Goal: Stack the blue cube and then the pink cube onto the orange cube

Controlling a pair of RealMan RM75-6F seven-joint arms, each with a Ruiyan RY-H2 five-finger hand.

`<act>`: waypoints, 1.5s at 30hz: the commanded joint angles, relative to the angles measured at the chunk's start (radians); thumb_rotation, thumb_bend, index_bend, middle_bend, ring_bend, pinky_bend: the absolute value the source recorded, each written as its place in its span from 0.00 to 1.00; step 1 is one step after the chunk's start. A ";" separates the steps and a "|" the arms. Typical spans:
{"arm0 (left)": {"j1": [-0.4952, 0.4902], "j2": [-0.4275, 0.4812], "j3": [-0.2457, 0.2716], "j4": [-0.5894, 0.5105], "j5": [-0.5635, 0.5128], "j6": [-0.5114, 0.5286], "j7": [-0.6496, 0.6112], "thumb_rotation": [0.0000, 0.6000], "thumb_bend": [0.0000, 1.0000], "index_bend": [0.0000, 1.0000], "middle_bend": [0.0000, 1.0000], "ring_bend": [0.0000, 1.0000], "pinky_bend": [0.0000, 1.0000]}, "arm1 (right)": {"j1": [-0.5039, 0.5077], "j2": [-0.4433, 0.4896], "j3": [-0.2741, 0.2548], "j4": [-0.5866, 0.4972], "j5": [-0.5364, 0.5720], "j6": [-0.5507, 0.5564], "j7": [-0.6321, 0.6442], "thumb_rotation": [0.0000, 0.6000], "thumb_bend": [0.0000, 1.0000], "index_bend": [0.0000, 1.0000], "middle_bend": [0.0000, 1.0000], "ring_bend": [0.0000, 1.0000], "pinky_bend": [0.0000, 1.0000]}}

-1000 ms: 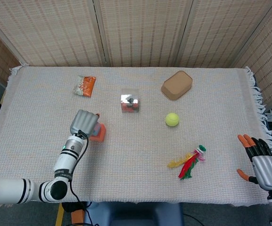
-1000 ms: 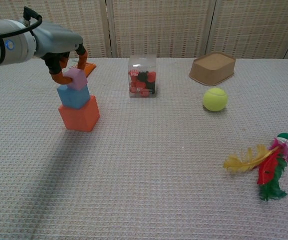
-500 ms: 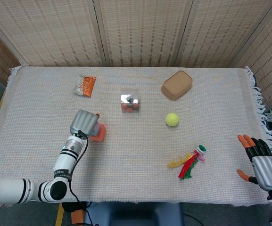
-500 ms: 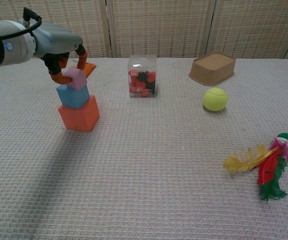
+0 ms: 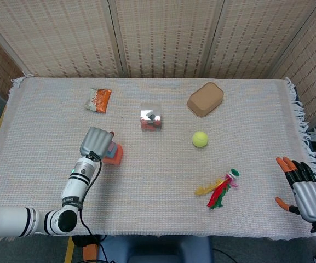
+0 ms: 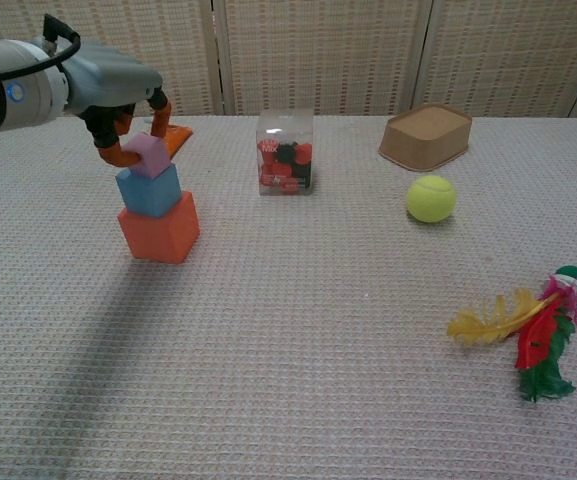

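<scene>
Three cubes stand in one column on the left part of the cloth-covered table [image 6: 298,330]: the orange cube [image 6: 158,229] at the bottom, the blue cube [image 6: 148,191] on it, and the pink cube [image 6: 148,156] on top. Being cubes, none has a long axis; the orange one sits turned so a corner edge faces the chest camera, the blue one is twisted a little against it, and the pink one sits tilted, not square on the blue. From overhead part of the orange cube and slivers of the blue and pink ones show past the hand.

Over the stack is the left hand [image 6: 118,95], its orange-tipped fingers [image 6: 111,152] curled down around the pink cube, one touching its left side and another behind it; whether they truly pinch it I cannot tell. Far off at the table's near right corner, the right hand [image 5: 305,192] lies with fingers spread and nothing in it.

Just behind the stack lies a snack packet [image 5: 99,99]. To the right of the cubes, apart from them, stands a clear box of red and dark pieces [image 6: 285,152]. Further right are a tan bowl [image 6: 426,137], a yellow-green tennis ball [image 6: 431,198] near it, and a feather toy [image 6: 532,335] toward the front right.
</scene>
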 commanded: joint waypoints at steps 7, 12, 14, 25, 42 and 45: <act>-0.003 -0.001 0.004 0.000 -0.007 -0.007 -0.001 1.00 0.42 0.43 1.00 1.00 1.00 | 0.000 0.000 0.001 0.000 0.001 0.000 -0.001 1.00 0.11 0.00 0.00 0.00 0.00; -0.003 0.000 0.002 -0.005 -0.008 -0.008 -0.007 1.00 0.42 0.27 1.00 1.00 1.00 | -0.001 0.001 0.001 -0.001 0.000 0.002 0.000 1.00 0.11 0.00 0.00 0.00 0.00; -0.004 0.001 0.002 -0.007 -0.010 -0.008 -0.007 1.00 0.42 0.23 1.00 1.00 1.00 | -0.002 0.001 0.000 -0.001 -0.001 0.002 0.000 1.00 0.11 0.00 0.00 0.00 0.00; 0.002 0.027 0.009 -0.056 -0.002 0.014 -0.009 1.00 0.42 0.13 1.00 1.00 1.00 | -0.005 0.002 -0.001 -0.002 -0.006 0.008 0.001 1.00 0.11 0.00 0.00 0.00 0.00; 0.741 0.097 0.477 0.082 0.872 0.424 -0.827 1.00 0.41 0.00 0.05 0.04 0.24 | -0.014 -0.021 -0.016 0.001 -0.014 0.010 -0.055 1.00 0.11 0.00 0.00 0.00 0.00; 0.785 0.116 0.493 0.120 0.917 0.434 -0.828 1.00 0.40 0.00 0.00 0.00 0.14 | -0.016 -0.034 -0.013 0.008 -0.014 0.017 -0.074 1.00 0.11 0.00 0.00 0.00 0.00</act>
